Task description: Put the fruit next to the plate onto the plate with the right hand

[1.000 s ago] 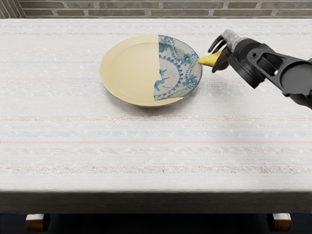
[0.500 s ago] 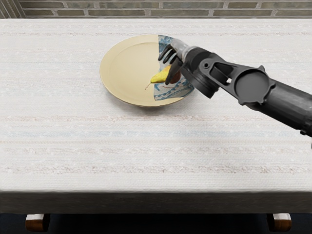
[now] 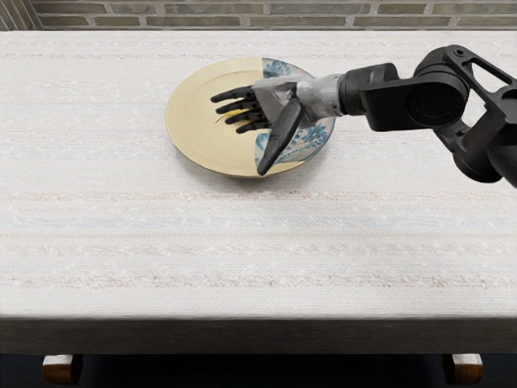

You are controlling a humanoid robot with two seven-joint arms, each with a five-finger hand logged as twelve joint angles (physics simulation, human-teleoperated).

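White cloth-covered table point(image 3: 242, 267) is sitting bare along its near edge. Round plate, half cream, half blue-patterned point(image 3: 190, 121), is lying toward the far edge, about mid-width. Right hand point(image 3: 275, 101) is hovering over the plate, fingers point(image 3: 230, 97) splayed out straight, released, gripping nothing. Yellow fruit point(image 3: 235, 120) is lying on the plate under those fingers, mostly hidden. Brick wall point(image 3: 242, 12) is running behind the far edge.
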